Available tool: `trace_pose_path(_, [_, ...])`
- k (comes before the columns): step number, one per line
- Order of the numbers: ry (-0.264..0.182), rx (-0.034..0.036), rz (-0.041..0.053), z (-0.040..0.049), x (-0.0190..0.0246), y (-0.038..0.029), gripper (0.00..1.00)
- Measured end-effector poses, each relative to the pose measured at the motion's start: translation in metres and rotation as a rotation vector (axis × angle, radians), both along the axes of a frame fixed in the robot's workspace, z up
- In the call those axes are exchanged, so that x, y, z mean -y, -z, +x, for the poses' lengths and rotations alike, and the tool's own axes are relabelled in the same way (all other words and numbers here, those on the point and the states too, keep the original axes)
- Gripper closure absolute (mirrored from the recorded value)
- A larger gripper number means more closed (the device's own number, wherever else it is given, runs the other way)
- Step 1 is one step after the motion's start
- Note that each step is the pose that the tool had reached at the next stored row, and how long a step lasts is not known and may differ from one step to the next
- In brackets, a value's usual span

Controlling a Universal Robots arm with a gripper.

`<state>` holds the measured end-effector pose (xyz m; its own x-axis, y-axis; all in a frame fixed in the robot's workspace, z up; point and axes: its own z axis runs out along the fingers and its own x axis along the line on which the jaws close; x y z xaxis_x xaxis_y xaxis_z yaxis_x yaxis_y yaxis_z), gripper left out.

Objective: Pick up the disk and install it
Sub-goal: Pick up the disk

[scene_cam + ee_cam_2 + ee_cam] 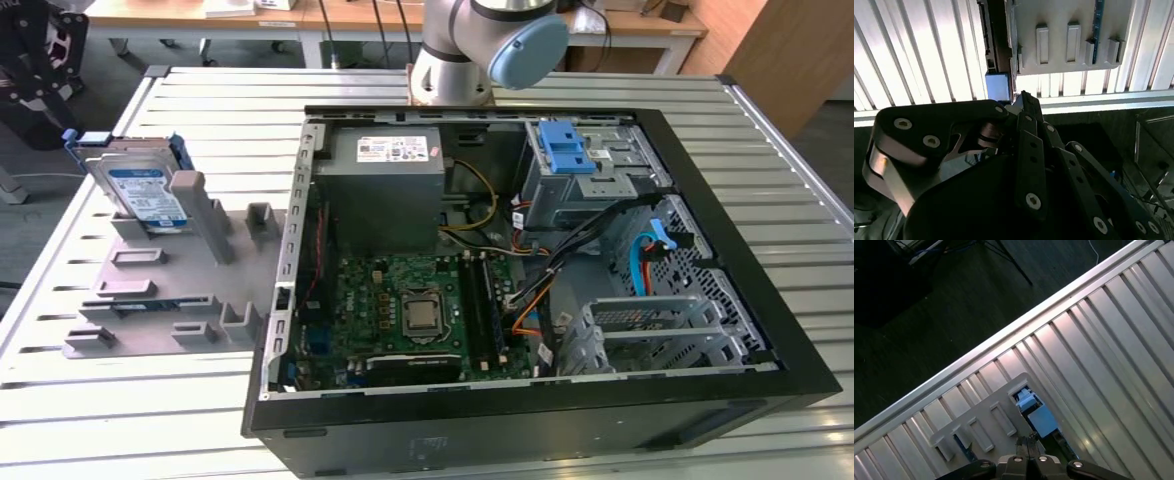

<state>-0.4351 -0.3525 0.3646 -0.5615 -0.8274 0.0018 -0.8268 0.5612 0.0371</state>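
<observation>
As the disk (1036,412) stands on edge in the grey rack (970,414), the clenched, empty gripper (1028,444) hangs close over its upper edge.

The black gripper (1024,97) is seen near the left edge of the exterior view, fingers pressed together, just beside the disk (998,86), stood edge-on against a grey slotted holder (1074,55) on a slatted table (914,55).

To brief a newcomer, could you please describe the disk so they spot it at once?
Find the open computer case on the slatted table; on the exterior view's left lies a grey rack. The disk stands upright in it, the only silver slab with a blue-and-white label and blue frame.
</observation>
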Motion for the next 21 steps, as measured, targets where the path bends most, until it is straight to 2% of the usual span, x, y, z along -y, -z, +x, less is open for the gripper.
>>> trace_pose_path(5, [-0.088, 0.0058, 0.0, 0.0, 0.0, 0.0026, 0.89])
trace_pose_path(11, [-0.171, 0.0297, 0.0, 0.0, 0.0, 0.0041, 0.89])
trace_pose_path(16, [-0.209, 0.0312, 0.0005, 0.0, -0.0015, 0.0048, 0.89])
trace_pose_path(21, [-0.214, 0.031, 0.0, 0.0001, -0.0115, 0.0053, 0.89])
